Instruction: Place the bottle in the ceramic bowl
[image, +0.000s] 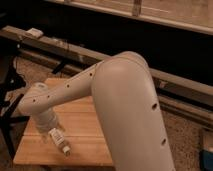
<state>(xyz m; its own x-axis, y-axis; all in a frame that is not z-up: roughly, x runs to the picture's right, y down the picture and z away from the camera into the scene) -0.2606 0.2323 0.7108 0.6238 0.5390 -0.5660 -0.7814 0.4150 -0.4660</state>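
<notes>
1. Bottle (59, 139): one counted. It is white with a printed label and lies tilted over the near left part of the table, its narrow cap pointing near and right. Its upper end meets the gripper. Whether it rests on the wood or hangs just above it cannot be told.
2. Gripper (53, 130): one counted. It is at the left of the scene, over the near left part of the table and directly at the far-left end of the bottle. Whether it is spread or clamped on the bottle cannot be told.
3. Arm (125, 110): one counted, pale grey. Its thick link fills the near right of the view. From there a slimmer link with a row of small dark holes runs left to the rounded wrist above the gripper. The arm hides the right part of the table.
4. Wooden table (85, 125): one counted, with a light plank top. Only its left and middle portions show.
5. Black stand (10, 100): one counted, just left of the table, with dark legs and cables.
6. Long rail (75, 50): one counted, behind the table, running from far left down toward the right.
7. Small pale box (34, 32): one counted, sitting on the far left end of the rail.
</notes>
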